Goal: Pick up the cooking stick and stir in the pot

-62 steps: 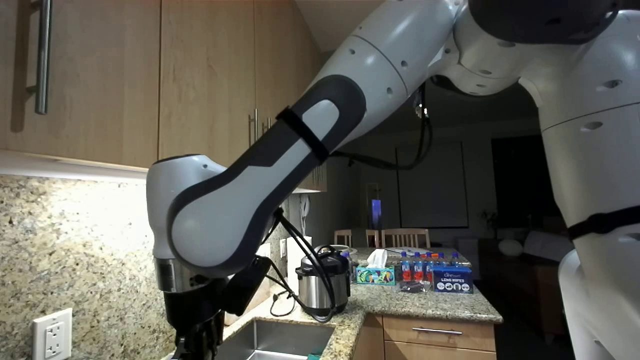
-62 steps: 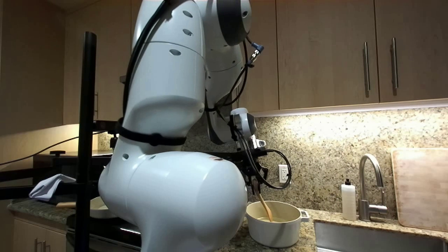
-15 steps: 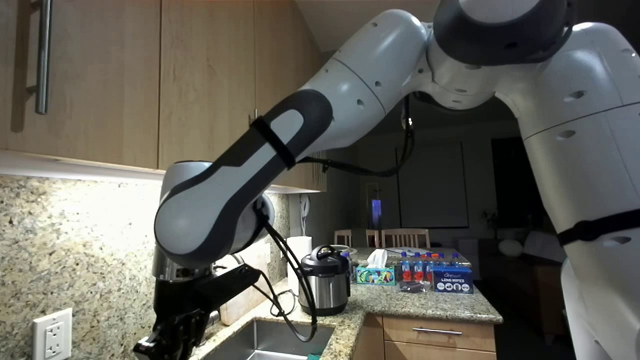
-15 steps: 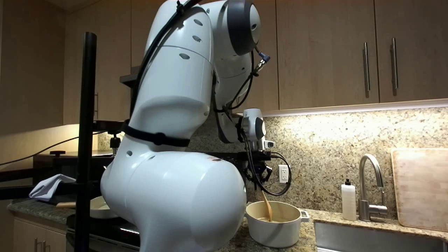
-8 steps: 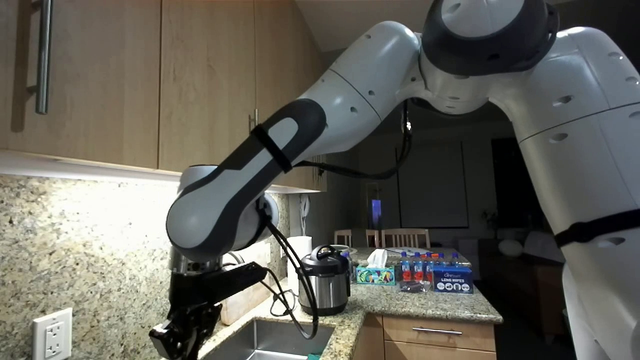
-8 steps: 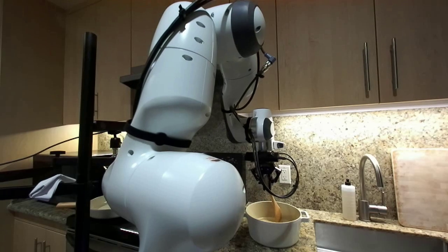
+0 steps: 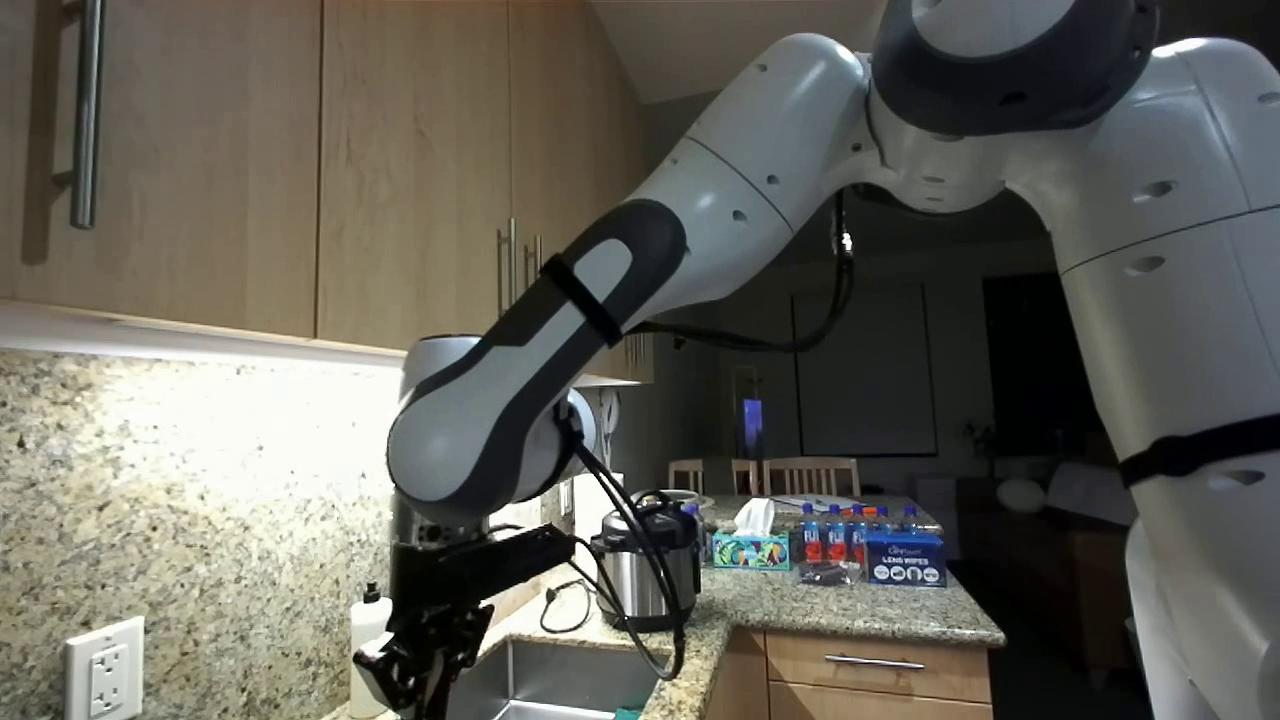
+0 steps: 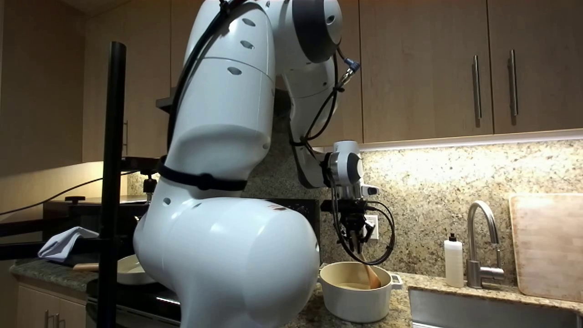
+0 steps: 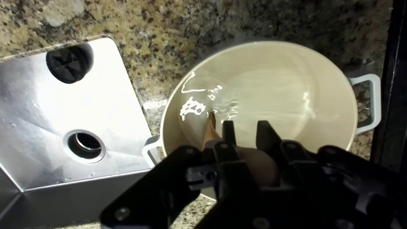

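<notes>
The cooking stick (image 8: 373, 279), a wooden one, slants down into the cream pot (image 8: 355, 303), its lower end near the pot's handle on the sink side. In the wrist view the stick (image 9: 210, 133) dips into clear liquid with ripples and glints around it. My gripper (image 9: 247, 130) is shut on its thick upper handle, which shows dark between the fingers; their tips stand apart beyond it. In an exterior view the gripper (image 8: 357, 241) hangs above the pot's opening. Elsewhere the gripper's lower part runs off the bottom edge, with pot and stick out of that picture.
A steel sink (image 9: 127, 159) adjoins the pot's side, with a faucet (image 8: 476, 246), a white soap bottle (image 8: 454, 262) and a cutting board (image 8: 546, 246) behind. A pan (image 8: 130, 273) sits on the stove side. Black cables (image 8: 387, 237) loop beside the gripper. A pressure cooker (image 7: 648, 570) stands beyond the sink.
The gripper, holding the stick throughout, has shifted rightward in both exterior views over the last second. The stick's lower end has swept from the pot's middle toward its right wall.
</notes>
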